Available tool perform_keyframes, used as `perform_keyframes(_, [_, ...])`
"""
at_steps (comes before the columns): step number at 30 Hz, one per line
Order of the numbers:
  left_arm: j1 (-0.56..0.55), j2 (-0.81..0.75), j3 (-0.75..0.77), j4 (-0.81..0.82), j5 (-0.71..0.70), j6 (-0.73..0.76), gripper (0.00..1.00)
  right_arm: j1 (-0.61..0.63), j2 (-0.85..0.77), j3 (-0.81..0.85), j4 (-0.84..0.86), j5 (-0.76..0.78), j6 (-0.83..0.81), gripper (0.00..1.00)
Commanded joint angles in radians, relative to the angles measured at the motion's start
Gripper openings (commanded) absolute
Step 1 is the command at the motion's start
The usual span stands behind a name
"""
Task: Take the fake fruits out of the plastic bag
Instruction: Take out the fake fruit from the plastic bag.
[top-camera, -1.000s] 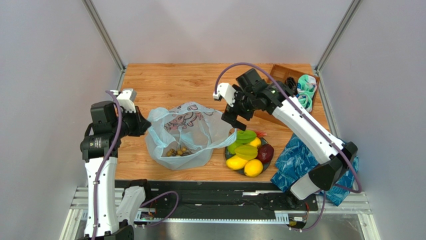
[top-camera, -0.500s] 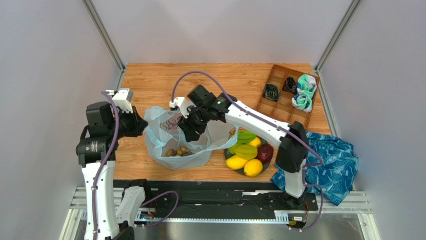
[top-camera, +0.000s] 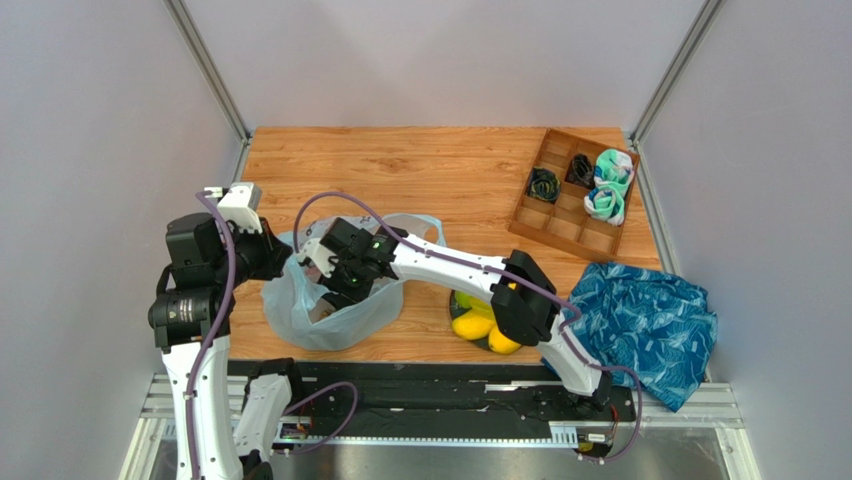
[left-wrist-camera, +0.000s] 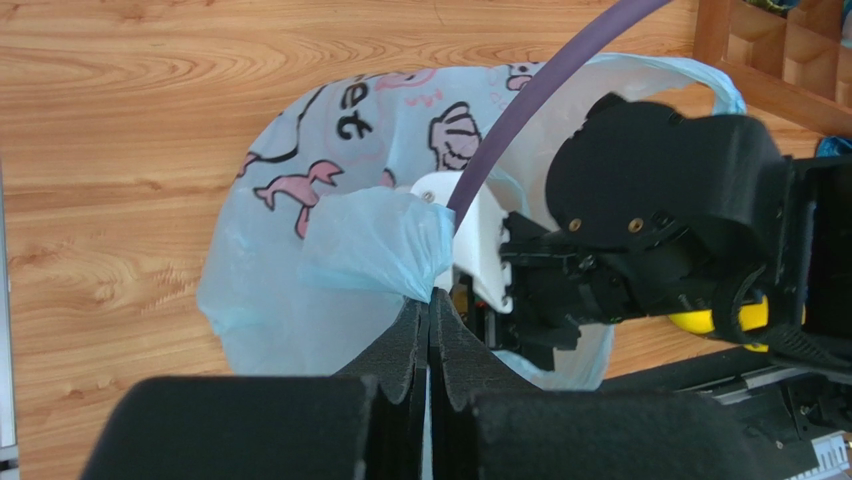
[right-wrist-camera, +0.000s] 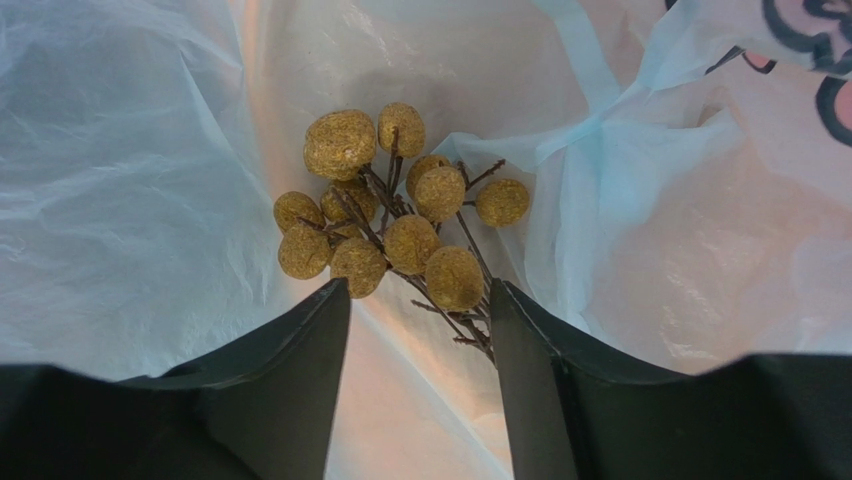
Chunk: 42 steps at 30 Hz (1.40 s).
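Ochre, matte berries on thin brown twigs: the fake grape bunch (right-wrist-camera: 395, 220) lies on the floor of the crinkly pale-blue plastic bag (right-wrist-camera: 130, 180). It sits just ahead of the right gripper (right-wrist-camera: 420, 300), stems pointing back between its half-parted, empty jaws. The left gripper (left-wrist-camera: 428, 310) is clamped on the bag's rim.

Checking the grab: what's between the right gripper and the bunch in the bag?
Only bare plastic bag and twigs of the bunch; right wrist view.
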Motion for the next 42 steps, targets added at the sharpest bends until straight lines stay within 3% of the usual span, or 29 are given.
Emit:
perform_keyframes(1, [0.01, -0.007, -0.001, 0.017, 0.012, -0.007, 0.0, 0.028, 0.054, 0.078, 0.029, -0.009, -0.065, 0.67])
perform_keyframes(7, [0.009, -0.01, -0.012, 0.022, 0.02, -0.016, 0.0, 0.071, 0.062, 0.029, 0.0, -0.12, -0.108, 0.84])
perform_keyframes(10, [0.009, -0.01, -0.013, 0.027, 0.017, -0.019, 0.0, 0.088, 0.062, -0.026, -0.004, -0.125, -0.125, 0.84])
perform_keyframes(13, [0.01, -0.01, -0.012, 0.031, 0.018, -0.021, 0.0, 0.094, 0.085, -0.02, 0.014, -0.034, -0.158, 0.82])
perform_keyframes(17, [0.009, -0.009, -0.007, 0.028, 0.014, -0.017, 0.0, 0.091, 0.149, 0.046, 0.02, 0.116, -0.228, 0.64])
perform_keyframes(18, [0.009, -0.006, -0.004, 0.03, 0.012, -0.017, 0.0, 0.089, 0.151, 0.061, 0.02, 0.13, -0.242, 0.53])
perform_keyframes(21, [0.009, -0.007, 0.005, 0.022, 0.005, -0.013, 0.0, 0.076, 0.105, 0.083, 0.0, 0.12, -0.26, 0.3])
perform_keyframes(23, [0.009, -0.01, 0.004, 0.022, -0.003, -0.011, 0.0, 0.06, 0.033, 0.083, -0.017, 0.078, -0.254, 0.23])
perform_keyframes(30, [0.009, -0.006, -0.048, 0.056, -0.006, -0.027, 0.0, 0.016, -0.208, 0.046, -0.06, -0.041, -0.243, 0.15])
perform_keyframes(35, [0.01, 0.006, -0.062, 0.082, -0.041, -0.045, 0.0, 0.006, -0.338, -0.014, -0.106, -0.176, -0.299, 0.03])
perform_keyframes(42, [0.01, 0.003, -0.05, 0.073, -0.138, -0.051, 0.0, -0.059, -0.473, -0.156, -0.123, -0.014, -0.368, 0.0])
